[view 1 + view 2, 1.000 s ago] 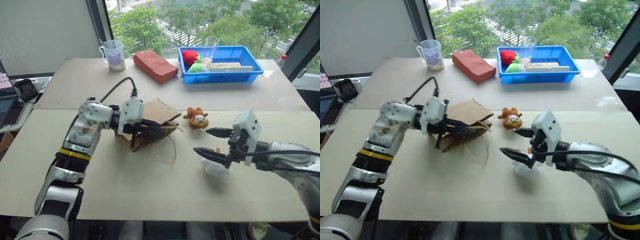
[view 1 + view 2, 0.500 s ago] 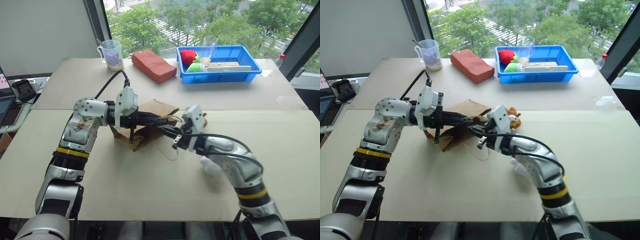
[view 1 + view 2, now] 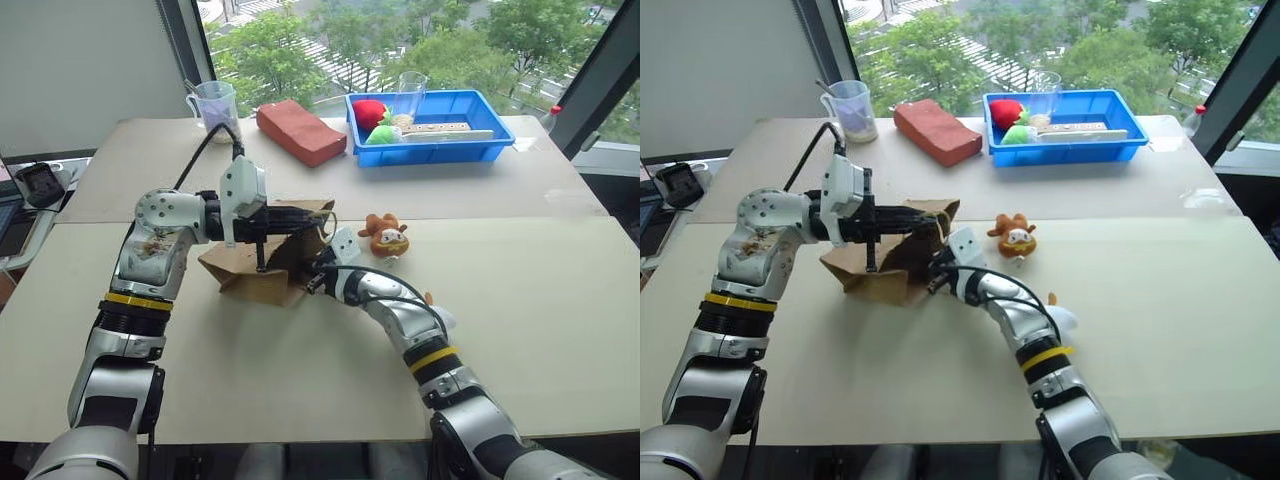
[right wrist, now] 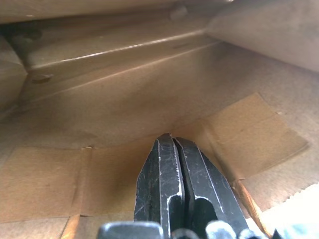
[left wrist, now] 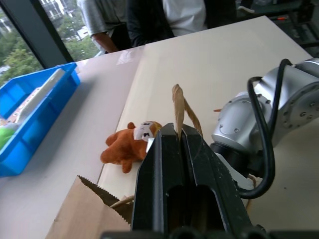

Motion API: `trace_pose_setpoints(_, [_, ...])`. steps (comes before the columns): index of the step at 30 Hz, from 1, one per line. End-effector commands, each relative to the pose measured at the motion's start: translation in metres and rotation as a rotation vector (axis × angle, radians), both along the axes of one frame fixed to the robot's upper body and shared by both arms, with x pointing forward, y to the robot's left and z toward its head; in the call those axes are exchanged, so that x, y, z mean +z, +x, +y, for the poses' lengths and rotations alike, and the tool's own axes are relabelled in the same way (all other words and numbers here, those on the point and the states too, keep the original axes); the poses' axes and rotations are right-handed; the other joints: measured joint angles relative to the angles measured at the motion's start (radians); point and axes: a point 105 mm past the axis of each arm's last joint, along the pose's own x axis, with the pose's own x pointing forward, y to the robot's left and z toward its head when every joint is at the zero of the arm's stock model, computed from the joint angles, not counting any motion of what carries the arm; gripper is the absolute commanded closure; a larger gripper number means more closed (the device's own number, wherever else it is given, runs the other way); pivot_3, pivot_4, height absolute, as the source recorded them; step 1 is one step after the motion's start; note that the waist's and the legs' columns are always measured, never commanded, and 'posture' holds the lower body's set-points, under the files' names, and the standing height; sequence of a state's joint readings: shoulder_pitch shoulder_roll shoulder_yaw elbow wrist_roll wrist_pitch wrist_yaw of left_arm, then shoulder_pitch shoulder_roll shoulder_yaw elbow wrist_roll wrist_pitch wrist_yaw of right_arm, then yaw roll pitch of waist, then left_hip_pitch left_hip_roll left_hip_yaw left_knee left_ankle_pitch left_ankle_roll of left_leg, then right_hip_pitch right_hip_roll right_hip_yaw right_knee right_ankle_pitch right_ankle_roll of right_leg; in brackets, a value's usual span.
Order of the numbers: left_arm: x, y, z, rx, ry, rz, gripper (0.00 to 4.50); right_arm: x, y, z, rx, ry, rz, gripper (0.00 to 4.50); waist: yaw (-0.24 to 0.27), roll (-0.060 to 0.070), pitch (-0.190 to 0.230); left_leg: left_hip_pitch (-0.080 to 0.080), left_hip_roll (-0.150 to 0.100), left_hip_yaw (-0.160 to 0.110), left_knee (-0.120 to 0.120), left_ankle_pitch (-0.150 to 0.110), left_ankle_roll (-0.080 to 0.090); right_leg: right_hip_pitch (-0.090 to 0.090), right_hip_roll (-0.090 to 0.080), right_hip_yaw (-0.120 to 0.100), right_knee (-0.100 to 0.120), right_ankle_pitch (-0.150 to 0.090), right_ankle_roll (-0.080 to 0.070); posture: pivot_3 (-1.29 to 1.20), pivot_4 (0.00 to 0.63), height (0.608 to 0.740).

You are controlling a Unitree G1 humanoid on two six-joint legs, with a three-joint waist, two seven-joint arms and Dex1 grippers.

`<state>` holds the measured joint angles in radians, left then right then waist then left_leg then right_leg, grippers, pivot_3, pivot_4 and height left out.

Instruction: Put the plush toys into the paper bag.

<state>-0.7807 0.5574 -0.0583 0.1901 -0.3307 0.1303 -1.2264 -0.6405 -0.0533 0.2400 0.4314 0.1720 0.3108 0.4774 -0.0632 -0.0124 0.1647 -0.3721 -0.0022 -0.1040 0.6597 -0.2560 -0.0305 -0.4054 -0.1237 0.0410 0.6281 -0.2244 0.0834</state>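
Gaping brown paper bag [image 3: 262,270] — creased

Right gripper [image 4: 172,144] swings in from right side of counter [image 3: 520,300], away from white plush toy [image 3: 432,318], across to mouth of paper bag [image 3: 250,280]; tips now inside bag opening. Its jaws, wide apart a second ago, now pressed together, nothing between them. Left gripper [image 5: 179,130] lifts pinched bag handle slightly, mouth gapes wider toward right gripper. White plush toy now lies partly hidden behind right forearm.
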Motion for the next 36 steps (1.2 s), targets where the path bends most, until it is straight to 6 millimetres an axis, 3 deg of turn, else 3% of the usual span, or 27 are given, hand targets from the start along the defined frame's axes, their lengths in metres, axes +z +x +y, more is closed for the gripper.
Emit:
trace_pose_setpoints(1, [0.032,0.011,0.018,0.151,-0.064,-0.137,4.5,-0.006,0.001,-0.002,-0.023,-0.02,0.019,4.45,-0.002,0.0,0.0,0.0,0.0,0.0,0.0,0.0,0.0,0.0,0.0,0.0,0.0,0.0,0.0,0.0,0.15,0.74])
trace_pose_setpoints(7, [0.107,0.022,0.052,0.521,-0.305,-0.413,4.5,-0.001,0.006,-0.002,-0.067,-0.044,0.01,4.45,-0.002,0.0,0.0,0.001,0.0,-0.001,0.0,0.0,0.0,0.0,0.0,0.0,0.001,0.0,0.0,0.0,0.15,0.74])
trace_pose_setpoints(11, [0.125,0.015,0.048,0.593,-0.369,-0.517,4.5,0.001,0.01,0.0,-0.094,-0.038,0.011,4.45,-0.004,0.0,0.0,0.001,0.0,-0.001,0.0,0.0,-0.001,0.0,0.0,0.0,0.001,0.0,0.0,0.0,0.15,0.74])
trace_pose_setpoints(15, [0.114,0.008,0.032,0.569,-0.353,-0.516,4.5,0.005,0.015,0.0,-0.105,-0.038,0.005,4.45,-0.005,0.0,0.0,0.001,0.0,-0.001,-0.001,0.001,-0.001,0.0,0.0,0.0,0.001,0.0,0.0,0.0,0.15,0.74])
trace_pose_setpoints(21, [0.088,0.004,0.032,0.57,-0.312,-0.468,4.5,0.005,0.012,0.002,-0.087,-0.053,0.001,4.45,-0.007,0.0,0.0,0.001,0.0,-0.001,-0.002,0.001,-0.001,-0.001,0.0,0.0,0.001,0.0,0.0,0.0,0.15,0.74])
trace_pose_setpoints(28, [0.09,0.009,0.039,0.575,-0.321,-0.459,4.5,-0.008,0.007,-0.007,-0.09,-0.103,0.014,4.45,-0.003,0.0,0.0,0.001,0.0,-0.001,-0.002,0.001,-0.001,0.0,0.0,0.0,0.0,0.0,0.0,0.0,0.15,0.74])
trace_pose_setpoints(32, [0.054,0.005,0.025,0.445,-0.266,-0.31,4.5,0.003,0.002,-0.006,-0.057,-0.08,-0.025,4.45,-0.005,0.0,0.0,0.001,0.0,-0.001,-0.002,0.001,-0.001,0.0,0.0,0.0,0.0,0.0,0.0,0.0,0.15,0.74])
trace_pose_setpoints(36, [0.043,0.003,0.012,0.369,-0.258,-0.275,4.5,0.015,-0.007,-0.007,-0.007,-0.102,-0.068,4.45,-0.001,0.0,0.0,0.0,0.0,-0.001,-0.003,0.001,-0.001,0.0,0.0,0.0,-0.001,0.0,0.0,0.0,0.15,0.74])
